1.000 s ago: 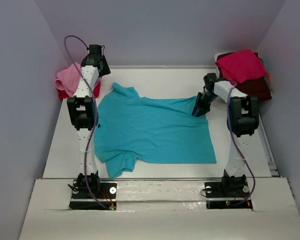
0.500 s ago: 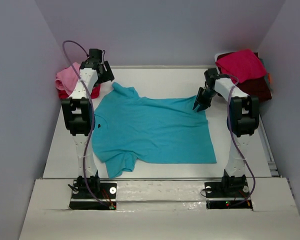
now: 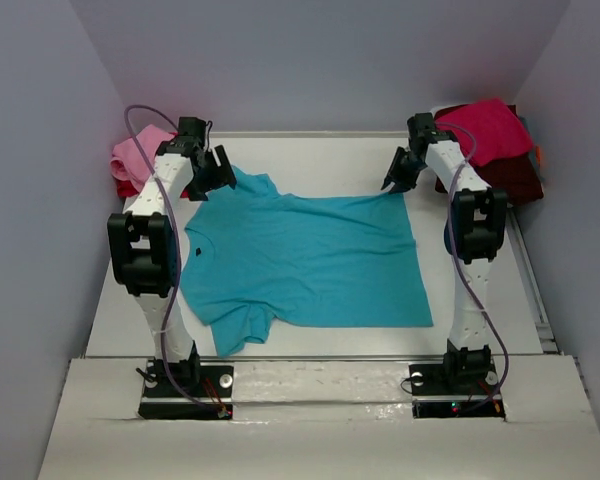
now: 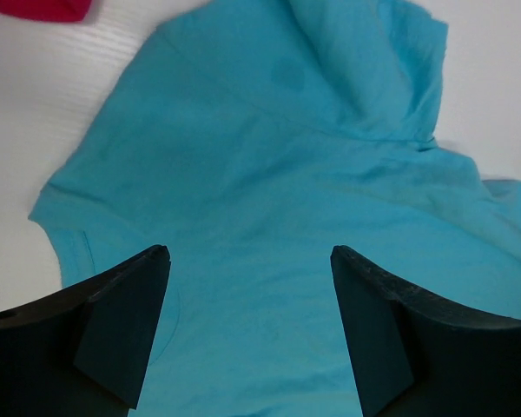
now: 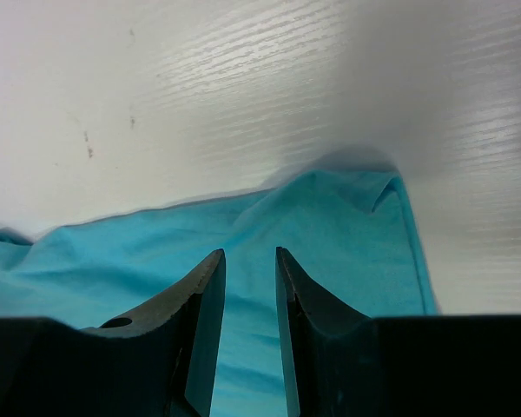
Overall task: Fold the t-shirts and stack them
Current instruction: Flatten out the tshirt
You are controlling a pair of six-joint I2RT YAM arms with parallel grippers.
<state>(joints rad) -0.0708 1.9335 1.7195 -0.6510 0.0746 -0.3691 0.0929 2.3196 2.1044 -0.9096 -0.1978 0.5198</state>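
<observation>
L pincer now wide open over turquoise t-shirt; R pincer moved back, jaws near-shut, grip unclear.

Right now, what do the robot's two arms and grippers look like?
The left arm and right arm are white segments with black joint housings, each trailed by a purple cable. The left gripper and right gripper have black, wedge-shaped fingers.

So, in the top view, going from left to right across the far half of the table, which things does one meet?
The pink t-shirt → left gripper → turquoise t-shirt → right gripper → crimson t-shirt.
</observation>
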